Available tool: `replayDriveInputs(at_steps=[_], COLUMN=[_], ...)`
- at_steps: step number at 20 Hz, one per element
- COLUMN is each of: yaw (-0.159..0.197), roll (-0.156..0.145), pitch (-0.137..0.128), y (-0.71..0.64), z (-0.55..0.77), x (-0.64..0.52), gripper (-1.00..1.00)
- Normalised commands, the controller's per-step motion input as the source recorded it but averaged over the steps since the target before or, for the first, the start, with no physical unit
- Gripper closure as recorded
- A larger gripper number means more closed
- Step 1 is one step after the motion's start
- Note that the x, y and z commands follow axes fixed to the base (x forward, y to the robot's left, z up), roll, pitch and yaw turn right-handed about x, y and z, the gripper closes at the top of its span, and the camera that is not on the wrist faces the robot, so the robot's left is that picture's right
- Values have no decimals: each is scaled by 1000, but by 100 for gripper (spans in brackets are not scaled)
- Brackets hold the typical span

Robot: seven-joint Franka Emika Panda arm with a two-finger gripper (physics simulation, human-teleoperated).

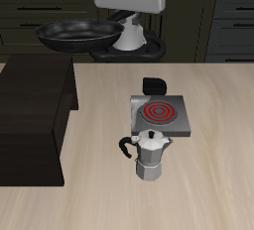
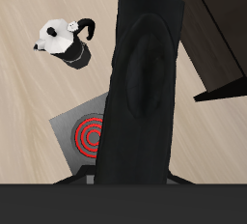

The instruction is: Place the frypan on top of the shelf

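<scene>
Wrist view, frypan [image 2: 145, 83] hiding stove [image 2: 82, 136]

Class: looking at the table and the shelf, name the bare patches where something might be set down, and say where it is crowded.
Bare: the shelf's flat top; the table strip between shelf and stove; the table beyond the stove. Crowded: the moka pot stands in front of the stove. The frypan is held aloft.
</scene>
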Motion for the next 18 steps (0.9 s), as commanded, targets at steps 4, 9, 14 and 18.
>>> replayDriveInputs(at_steps=[4, 9, 14, 18], yaw=[-24, -3, -35, -35], roll=[-60, -19, -33, -45], pitch=[-5, 1, 6, 11], y=[-255, -119, -144, -233], z=[30, -20, -19, -50], x=[222, 185, 144, 220], gripper=[100, 100, 100, 100])
